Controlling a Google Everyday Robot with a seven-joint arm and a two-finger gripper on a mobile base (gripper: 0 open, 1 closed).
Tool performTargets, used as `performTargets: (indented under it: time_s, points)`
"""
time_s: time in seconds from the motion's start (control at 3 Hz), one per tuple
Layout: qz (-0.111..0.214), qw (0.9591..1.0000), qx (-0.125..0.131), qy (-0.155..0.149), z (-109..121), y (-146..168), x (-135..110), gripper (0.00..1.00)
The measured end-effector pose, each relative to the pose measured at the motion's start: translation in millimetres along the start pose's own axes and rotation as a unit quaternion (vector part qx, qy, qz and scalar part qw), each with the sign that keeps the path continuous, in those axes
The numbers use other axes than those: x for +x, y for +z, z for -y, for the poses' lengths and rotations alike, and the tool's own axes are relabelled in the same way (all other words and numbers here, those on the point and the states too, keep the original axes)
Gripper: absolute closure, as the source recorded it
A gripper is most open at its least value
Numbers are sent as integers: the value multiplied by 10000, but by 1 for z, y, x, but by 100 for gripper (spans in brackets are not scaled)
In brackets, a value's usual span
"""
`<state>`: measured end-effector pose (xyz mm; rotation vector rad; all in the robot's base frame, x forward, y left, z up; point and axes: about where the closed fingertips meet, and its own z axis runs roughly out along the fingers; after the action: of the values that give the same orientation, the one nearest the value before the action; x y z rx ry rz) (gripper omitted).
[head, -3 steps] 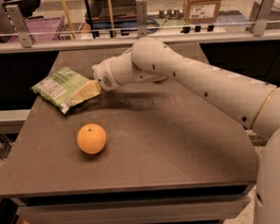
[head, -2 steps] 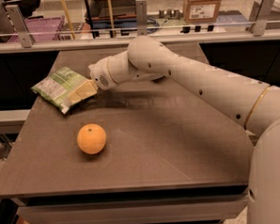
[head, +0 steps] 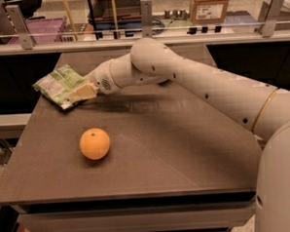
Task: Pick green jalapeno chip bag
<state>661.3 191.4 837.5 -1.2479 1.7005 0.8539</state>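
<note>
The green jalapeno chip bag (head: 55, 86) is a crinkly light-green bag with a white label panel. It lies flat near the table's far left corner. My gripper (head: 83, 92) reaches in from the right at the end of the white arm. Its cream tip rests over the bag's right edge and touches it. The part of the bag under the tip is hidden.
An orange (head: 94, 143) sits on the brown table (head: 186, 150), nearer the front and left of centre. My arm crosses the far half of the table. A rail with metal posts (head: 146, 16) runs behind the table, with boxes and crates beyond.
My gripper has moved slightly left, further onto the bag's right edge. The bag has shifted slightly toward the back, and the orange has stayed in place.
</note>
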Motion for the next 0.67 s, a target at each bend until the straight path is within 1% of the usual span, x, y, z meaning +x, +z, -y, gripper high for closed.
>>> performTargets:
  time_s: [0.67]
  points:
    - [-6,10000,-37,-4,-3,4,0,94]
